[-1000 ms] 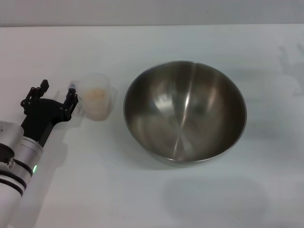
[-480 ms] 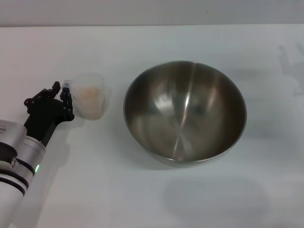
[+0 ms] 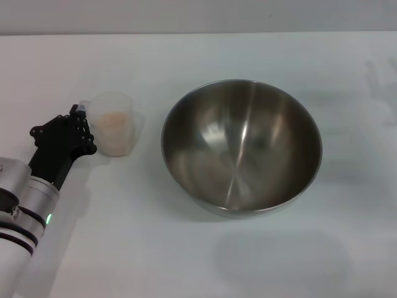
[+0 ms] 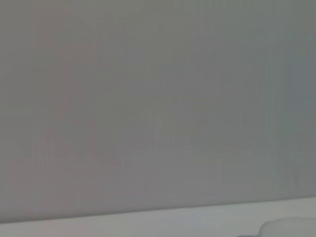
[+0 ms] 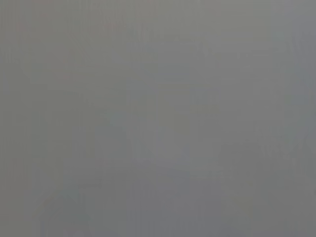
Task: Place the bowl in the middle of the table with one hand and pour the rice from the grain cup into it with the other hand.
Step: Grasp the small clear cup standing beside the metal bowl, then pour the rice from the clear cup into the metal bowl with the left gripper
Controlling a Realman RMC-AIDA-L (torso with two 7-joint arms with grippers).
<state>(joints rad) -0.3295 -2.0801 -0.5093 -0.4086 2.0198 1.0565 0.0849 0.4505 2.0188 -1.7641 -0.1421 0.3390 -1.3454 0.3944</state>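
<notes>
The steel bowl (image 3: 242, 146) stands empty and upright in the middle of the white table (image 3: 186, 248). The clear grain cup (image 3: 113, 133) stands upright to its left, apart from it, with pale rice (image 3: 113, 119) inside. My left gripper (image 3: 79, 114) is at the cup's left side, its black fingers closed together on the cup's small side handle. The cup rests on the table. The left wrist view shows only a grey wall, a strip of table (image 4: 148, 222) and a bit of the cup. My right gripper is out of view.
The table's far edge (image 3: 198, 33) meets a grey wall at the back. My left arm (image 3: 25, 211) lies over the table's front left corner. The right wrist view shows only plain grey.
My left gripper's fingers, open a second ago, have closed at the cup's handle. The cup has shifted a little to the left and turned slightly. The bowl has not moved.
</notes>
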